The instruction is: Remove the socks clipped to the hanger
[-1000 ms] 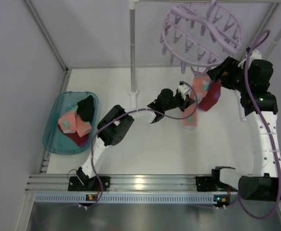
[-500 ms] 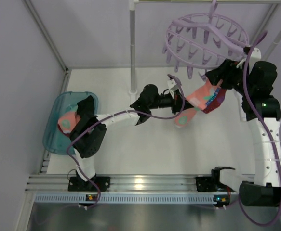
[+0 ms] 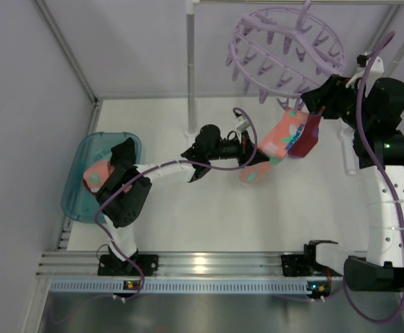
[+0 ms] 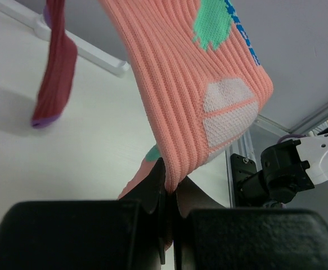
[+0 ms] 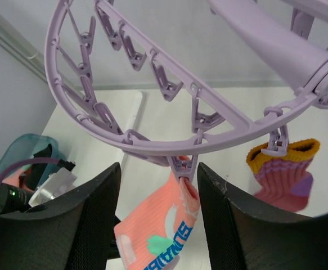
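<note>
One salmon sock [image 3: 281,135] hangs slanted from its peg [image 5: 183,167].

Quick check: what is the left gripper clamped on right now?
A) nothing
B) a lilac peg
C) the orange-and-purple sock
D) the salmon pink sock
D: in the left wrist view the left gripper is shut on the lower edge of the salmon pink sock, whose top is clipped in a peg of the hanger.

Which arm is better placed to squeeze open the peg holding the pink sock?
Right. The right end effector brackets that peg on the hanger; the left end effector is shut low on the pink sock.
</note>
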You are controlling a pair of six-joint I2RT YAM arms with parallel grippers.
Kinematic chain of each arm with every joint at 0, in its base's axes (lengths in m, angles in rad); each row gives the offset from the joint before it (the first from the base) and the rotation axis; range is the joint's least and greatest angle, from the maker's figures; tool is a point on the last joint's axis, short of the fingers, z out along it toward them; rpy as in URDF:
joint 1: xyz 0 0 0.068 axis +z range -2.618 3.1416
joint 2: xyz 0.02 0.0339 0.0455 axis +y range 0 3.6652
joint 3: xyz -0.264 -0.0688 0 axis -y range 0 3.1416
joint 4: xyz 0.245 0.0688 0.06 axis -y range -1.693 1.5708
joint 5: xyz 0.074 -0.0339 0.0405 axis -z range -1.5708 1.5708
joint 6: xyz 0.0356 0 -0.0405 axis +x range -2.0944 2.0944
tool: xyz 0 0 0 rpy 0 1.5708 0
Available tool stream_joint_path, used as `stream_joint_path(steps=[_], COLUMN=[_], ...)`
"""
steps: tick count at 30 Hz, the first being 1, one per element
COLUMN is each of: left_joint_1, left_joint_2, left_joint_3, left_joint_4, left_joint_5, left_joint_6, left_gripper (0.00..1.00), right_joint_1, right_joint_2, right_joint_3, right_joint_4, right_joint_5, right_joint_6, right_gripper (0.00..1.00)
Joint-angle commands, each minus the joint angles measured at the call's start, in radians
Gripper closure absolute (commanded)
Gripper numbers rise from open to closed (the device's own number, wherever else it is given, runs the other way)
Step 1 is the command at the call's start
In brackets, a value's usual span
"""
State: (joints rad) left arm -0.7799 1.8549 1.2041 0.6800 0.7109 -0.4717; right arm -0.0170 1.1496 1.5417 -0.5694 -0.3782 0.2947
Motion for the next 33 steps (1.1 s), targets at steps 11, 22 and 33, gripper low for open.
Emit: stream_joint_path(steps=[11, 22, 33], left_joint_1=[-0.018, -0.021, -0.035], left_joint_2=[-0.109, -0.094, -0.1], left_joint_3=[-0.032, -0.023, -0.025], left_joint_4=[0.061, 0.059, 0.059], left_joint_5=[-0.062, -0.054, -0.054], left_joint_6=[-0.028, -0.033, -0.035], left_gripper=[1.0, 1.0, 1.0], right_joint_1=[0.009, 0.114, 0.163], right_joint_2=[-0.011, -0.057, -0.094], right_joint_3=[-0.008, -0.095, -0.199], right_joint_4=[0.009, 0.063, 0.19], right_joint_5=[0.025, 0.136, 0.245], right_joint_6=[-0.048, -0.094, -0.111], right_gripper=[0.47, 0.48, 0.49])
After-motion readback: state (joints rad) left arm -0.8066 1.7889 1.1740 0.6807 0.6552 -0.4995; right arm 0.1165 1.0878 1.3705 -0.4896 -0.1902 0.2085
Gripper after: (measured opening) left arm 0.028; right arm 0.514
